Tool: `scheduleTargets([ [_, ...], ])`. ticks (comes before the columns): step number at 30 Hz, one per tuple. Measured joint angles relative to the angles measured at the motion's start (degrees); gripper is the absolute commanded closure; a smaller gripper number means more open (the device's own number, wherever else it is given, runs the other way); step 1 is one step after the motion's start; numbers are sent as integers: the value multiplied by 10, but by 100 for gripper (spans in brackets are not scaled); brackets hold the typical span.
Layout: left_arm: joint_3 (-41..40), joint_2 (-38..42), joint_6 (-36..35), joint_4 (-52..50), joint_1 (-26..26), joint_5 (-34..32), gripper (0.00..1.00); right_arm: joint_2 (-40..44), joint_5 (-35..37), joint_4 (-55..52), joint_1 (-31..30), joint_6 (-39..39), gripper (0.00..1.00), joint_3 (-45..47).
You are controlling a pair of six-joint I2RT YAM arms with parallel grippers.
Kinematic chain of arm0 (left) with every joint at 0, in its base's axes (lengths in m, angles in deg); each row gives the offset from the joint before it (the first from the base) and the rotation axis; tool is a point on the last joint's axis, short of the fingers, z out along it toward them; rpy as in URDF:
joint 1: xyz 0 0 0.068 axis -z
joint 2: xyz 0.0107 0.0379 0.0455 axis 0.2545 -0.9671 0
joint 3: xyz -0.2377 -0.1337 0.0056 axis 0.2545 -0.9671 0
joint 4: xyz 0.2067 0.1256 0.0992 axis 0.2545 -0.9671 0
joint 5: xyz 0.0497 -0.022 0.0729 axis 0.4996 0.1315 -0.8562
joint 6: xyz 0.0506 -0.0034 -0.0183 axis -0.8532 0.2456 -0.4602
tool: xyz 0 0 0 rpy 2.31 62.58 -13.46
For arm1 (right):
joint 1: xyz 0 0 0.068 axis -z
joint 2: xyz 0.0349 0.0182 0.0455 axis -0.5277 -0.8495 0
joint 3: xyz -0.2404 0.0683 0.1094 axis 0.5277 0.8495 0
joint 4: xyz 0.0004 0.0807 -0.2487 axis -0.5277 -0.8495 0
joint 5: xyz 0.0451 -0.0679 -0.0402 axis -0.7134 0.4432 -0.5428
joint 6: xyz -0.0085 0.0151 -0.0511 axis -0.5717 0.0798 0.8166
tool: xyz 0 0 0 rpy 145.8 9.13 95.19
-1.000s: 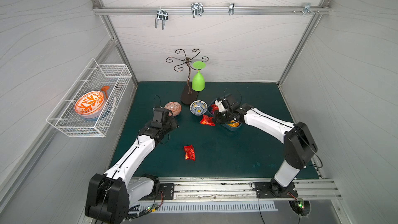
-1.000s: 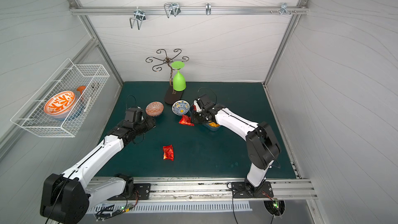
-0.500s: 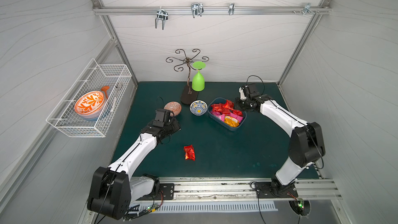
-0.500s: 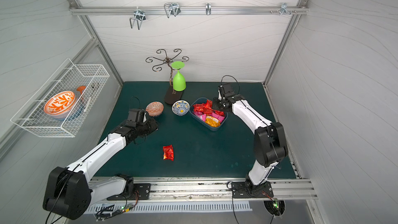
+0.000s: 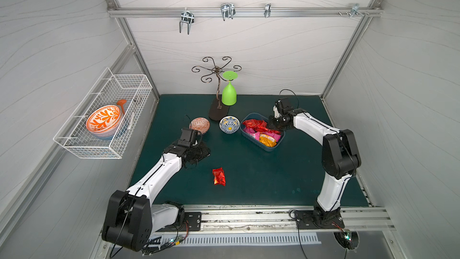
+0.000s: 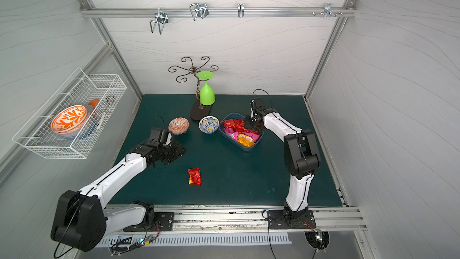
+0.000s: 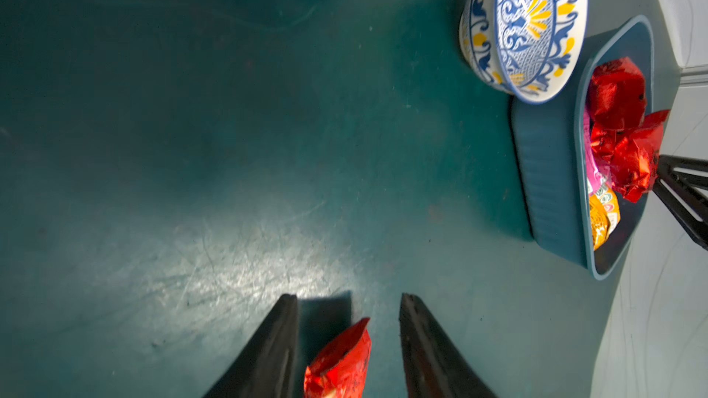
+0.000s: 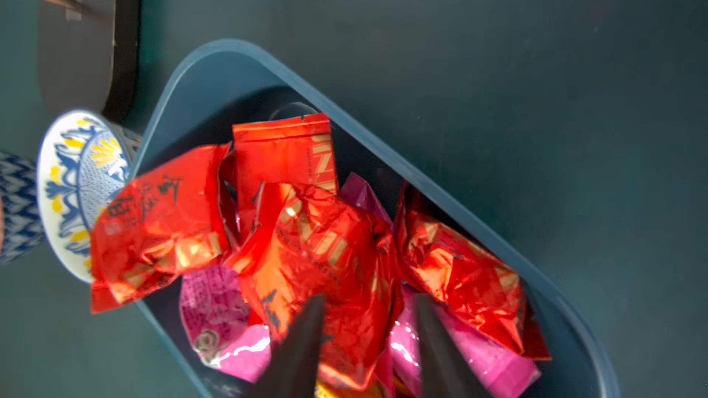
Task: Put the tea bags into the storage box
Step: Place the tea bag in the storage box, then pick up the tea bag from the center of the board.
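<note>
Red, pink and orange tea bags (image 5: 260,130) are piled in the box (image 5: 252,115), set beside the bowl (image 5: 229,124). One red bag (image 5: 219,176) is seen alone on the mat (image 5: 261,170). The right gripper (image 8: 369,296) is held parted over the pile, grasping nothing. The left gripper (image 7: 346,296) is likewise parted and empty, near the red bag.

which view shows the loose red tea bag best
In both top views the loose red tea bag lies whole on the green mat, unobstructed. The left wrist view crops it at the frame edge; the right wrist view misses it.
</note>
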Motion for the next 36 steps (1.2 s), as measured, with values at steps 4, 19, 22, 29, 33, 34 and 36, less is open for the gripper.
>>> scheduleTargets([
  [4,-16,28,7,-14,0,23,52,39,-10,9,0,-2,31,36],
  [19,-108,47,23,-15,44,127,53,287,-15,42,-78,-30,19,207],
  [22,-109,37,24,0,45,138,53,316,-17,43,-88,-39,18,234],
  [29,-111,-1,28,37,45,156,59,356,-13,41,-92,-48,17,252],
  [33,-111,-24,26,52,45,164,68,362,-6,41,-92,-47,17,252],
  [34,-111,-30,26,55,45,165,70,362,-5,41,-92,-47,17,252],
  [36,-111,-37,25,59,45,167,72,362,-3,40,-92,-47,17,251],
])
